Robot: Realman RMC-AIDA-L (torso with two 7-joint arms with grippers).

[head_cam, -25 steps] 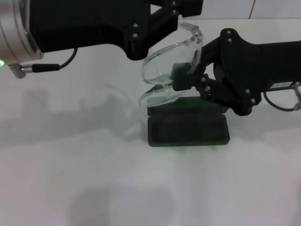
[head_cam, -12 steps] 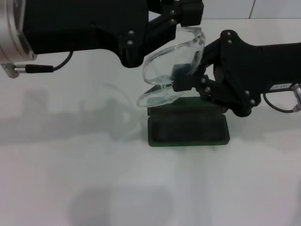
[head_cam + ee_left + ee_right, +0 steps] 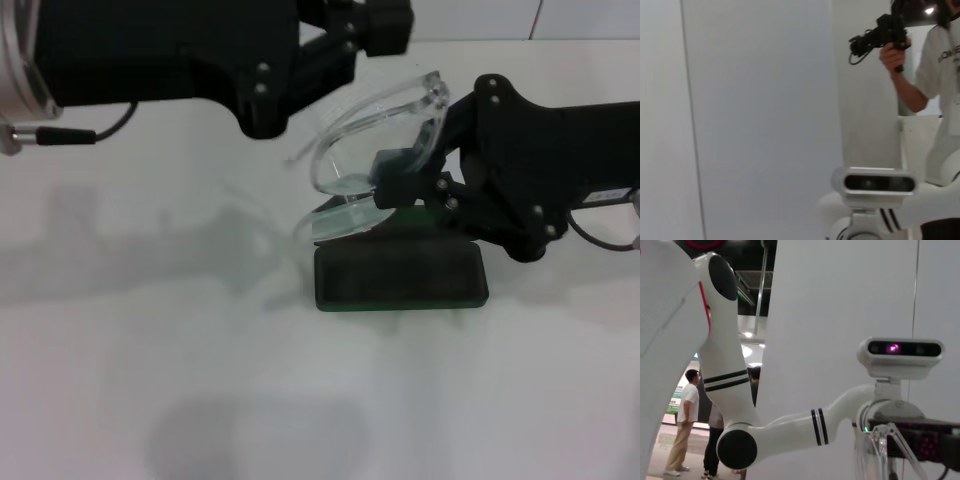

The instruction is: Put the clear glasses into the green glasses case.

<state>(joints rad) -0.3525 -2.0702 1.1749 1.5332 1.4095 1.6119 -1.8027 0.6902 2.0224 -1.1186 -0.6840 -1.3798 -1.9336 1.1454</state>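
Observation:
The clear glasses (image 3: 340,217) hang tilted in the air just above the back edge of the green glasses case (image 3: 400,275), which lies open on the white table. My right gripper (image 3: 398,172) comes in from the right and is shut on the glasses near the middle of the lens. My left gripper (image 3: 355,50) is up at the top, left of the glasses' upper end and apart from them. In the right wrist view a clear part of the glasses (image 3: 879,452) shows close up. The case lid is mostly hidden behind the right gripper.
The white table (image 3: 200,380) spreads to the left and in front of the case. The wrist views look away from the table at a white wall panel (image 3: 760,100), the other arm's wrist camera (image 3: 900,357) and people (image 3: 935,75) standing farther off.
My left gripper has moved slightly to the left, away from the glasses. The glasses, held by the right gripper, have shifted slightly right and tilted.

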